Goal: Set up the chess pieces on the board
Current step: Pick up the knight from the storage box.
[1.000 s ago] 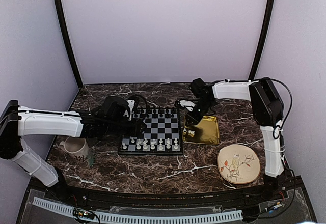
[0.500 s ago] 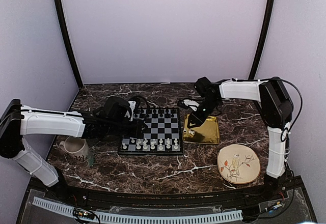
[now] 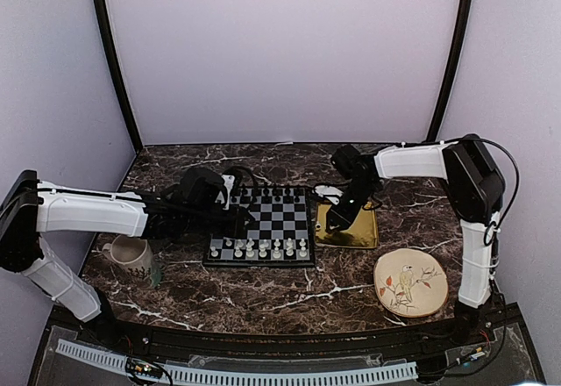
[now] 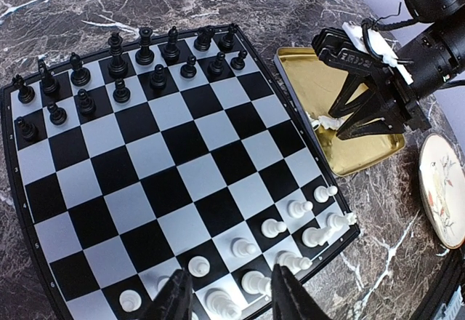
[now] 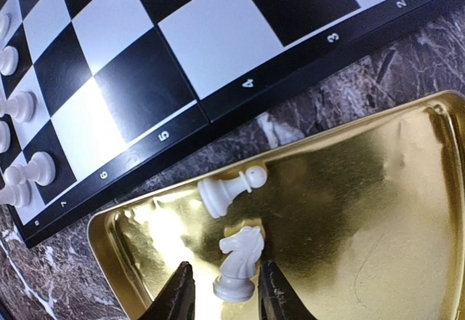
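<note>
Your right claw point(image 5: 222, 284) has shifted sideways over the gold tray point(image 5: 378, 211) within the last second. It now stands spread astride a white knight point(image 5: 240, 251), with a pawn point(image 5: 227, 189) lying just beside it. The pinch, as far as the view allows, is not yet made. The other white chess pieces point(image 4: 290, 209) already line the near ranks of the board point(image 4: 167, 160), where your left claw point(image 4: 229, 298) hovers spread. The dark marble counter point(image 3: 263, 294) also carries a mug point(image 3: 130, 253) and a bird plate point(image 3: 410, 282), under lilac walls.
</note>
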`<state>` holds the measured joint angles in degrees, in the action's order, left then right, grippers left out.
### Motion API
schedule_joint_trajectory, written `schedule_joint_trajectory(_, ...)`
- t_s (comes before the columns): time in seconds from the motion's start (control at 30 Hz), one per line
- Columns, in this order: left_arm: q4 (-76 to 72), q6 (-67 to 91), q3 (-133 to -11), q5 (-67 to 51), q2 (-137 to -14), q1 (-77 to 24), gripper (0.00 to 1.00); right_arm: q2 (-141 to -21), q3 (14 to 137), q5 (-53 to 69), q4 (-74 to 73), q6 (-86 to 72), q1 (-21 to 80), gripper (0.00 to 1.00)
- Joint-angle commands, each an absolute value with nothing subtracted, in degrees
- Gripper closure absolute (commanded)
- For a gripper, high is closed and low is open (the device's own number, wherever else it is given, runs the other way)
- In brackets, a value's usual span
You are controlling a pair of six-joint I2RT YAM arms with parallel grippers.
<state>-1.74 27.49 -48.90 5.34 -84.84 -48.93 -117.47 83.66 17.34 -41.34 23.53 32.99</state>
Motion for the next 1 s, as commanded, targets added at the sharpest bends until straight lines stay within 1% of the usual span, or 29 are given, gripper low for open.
schedule_joint_trajectory(0.0, -2.97, 27.77, -49.30, 4.86, -85.24, -49.15, 0.61, -115.23, 82.21, 14.21, -41.15, 24.47, 34.46, 0.71)
schedule_joint_trajectory(0.23, -3.12, 27.77, -49.31, 4.67, -85.31, -49.22, 0.61, -115.12, 81.77, 12.10, -41.06, 24.33, 35.04, 0.74)
schedule_joint_trajectory(0.47, -3.26, 27.70, -49.39, 4.74, -85.32, -49.22, 0.61, -114.45, 81.52, 11.11, -41.06, 24.40, 35.47, 0.83)
schedule_joint_trajectory(0.6, -3.32, 27.17, -51.03, 4.62, -85.62, -49.17, 0.61, -110.97, 80.71, 11.13, -39.73, 24.63, 35.42, 0.87)
schedule_joint_trajectory(0.7, -4.10, 26.78, -54.14, 3.50, -86.85, -49.13, 0.61, -107.52, 80.48, 13.94, -38.62, 25.30, 34.86, 0.89)
schedule_joint_trajectory(0.8, -6.52, 27.53, -57.73, 0.69, -88.92, -48.85, 0.61, -104.76, 80.87, 19.34, -37.95, 25.72, 33.61, 0.90)
schedule_joint_trajectory(0.97, -14.93, 34.60, -62.23, -8.29, -93.57, -46.93, 0.62, -98.88, 78.64, 27.41, -33.11, 25.28, 32.83, 0.89)
